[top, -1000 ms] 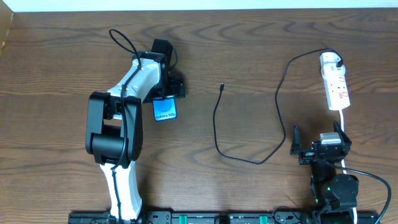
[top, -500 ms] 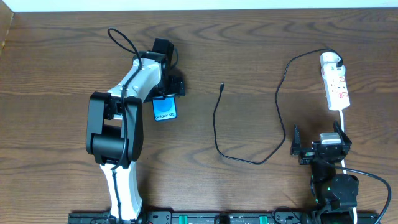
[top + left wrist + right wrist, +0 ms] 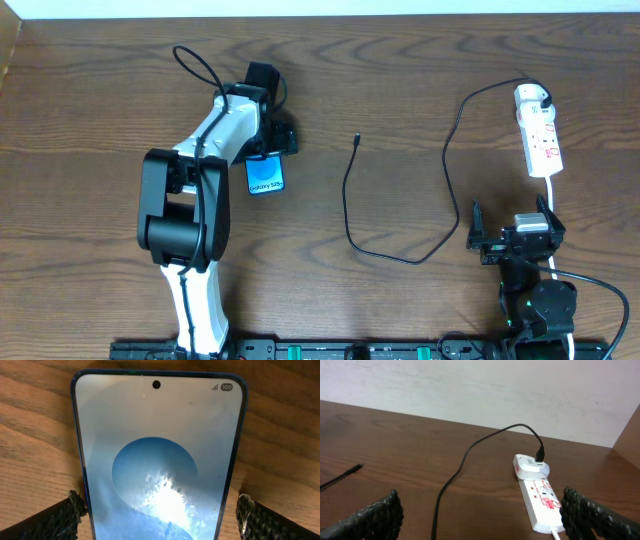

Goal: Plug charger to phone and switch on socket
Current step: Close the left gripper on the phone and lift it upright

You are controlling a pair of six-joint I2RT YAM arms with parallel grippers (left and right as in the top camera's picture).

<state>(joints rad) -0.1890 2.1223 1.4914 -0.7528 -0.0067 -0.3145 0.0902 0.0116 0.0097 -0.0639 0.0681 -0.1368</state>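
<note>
left end effector [image 3: 162,517] wide astride long edges of phone [image 3: 160,435]; right end effector [image 3: 485,520] wide, empty, over table [image 3: 395,460]

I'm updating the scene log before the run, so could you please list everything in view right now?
phone: one, blue frame and blue screen, flat on the table between the left gripper's fingers
charger: one, black cable, looping across mid-table, tip lying free
plug adapter: one, white, in the socket's far end
socket: one, white with red marks, far right
table: one, dark brown wood
wall: one, whitish, behind the table
left gripper: one, black, open, straddling the phone
right gripper: one, black, open, empty, facing the socket
</note>
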